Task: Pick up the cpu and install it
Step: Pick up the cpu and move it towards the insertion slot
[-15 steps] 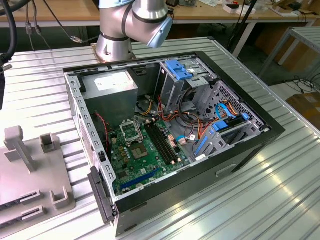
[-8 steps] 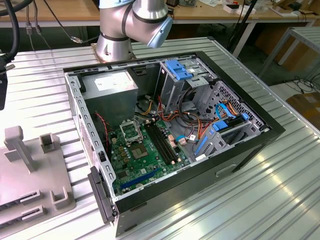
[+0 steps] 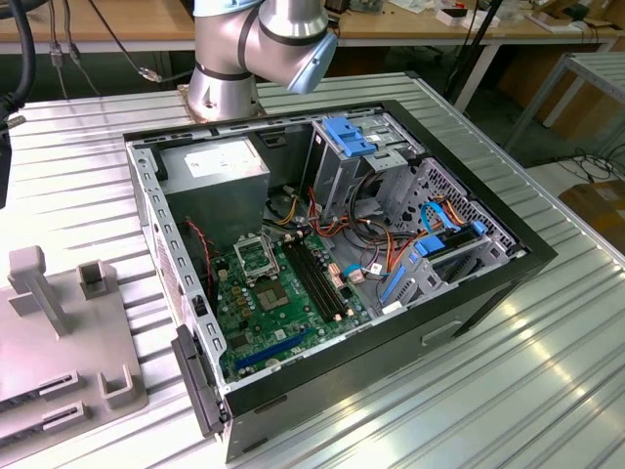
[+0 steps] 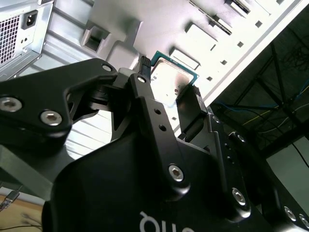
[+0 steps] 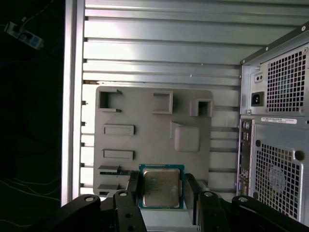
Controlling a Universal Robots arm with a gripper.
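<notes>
Seemingly lifted clear of the grey tray (image 5: 145,108) near an edge of the counter (image 5: 145,43), the cpu (image 5: 161,189) sat level in the end effector (image 5: 162,179), clamped by its sides, evidently to spare its contacts.

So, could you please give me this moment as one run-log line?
gripper: shut on cpu | cpu: held at grey tray, beside case | socket: unfilled

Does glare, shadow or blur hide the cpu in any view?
Second wrist view: glare whitens part of the cpu and the grey tray behind it. First wrist view: cpu evenly lit, clear. Exterior view: even light, no harsh shadows.
</notes>
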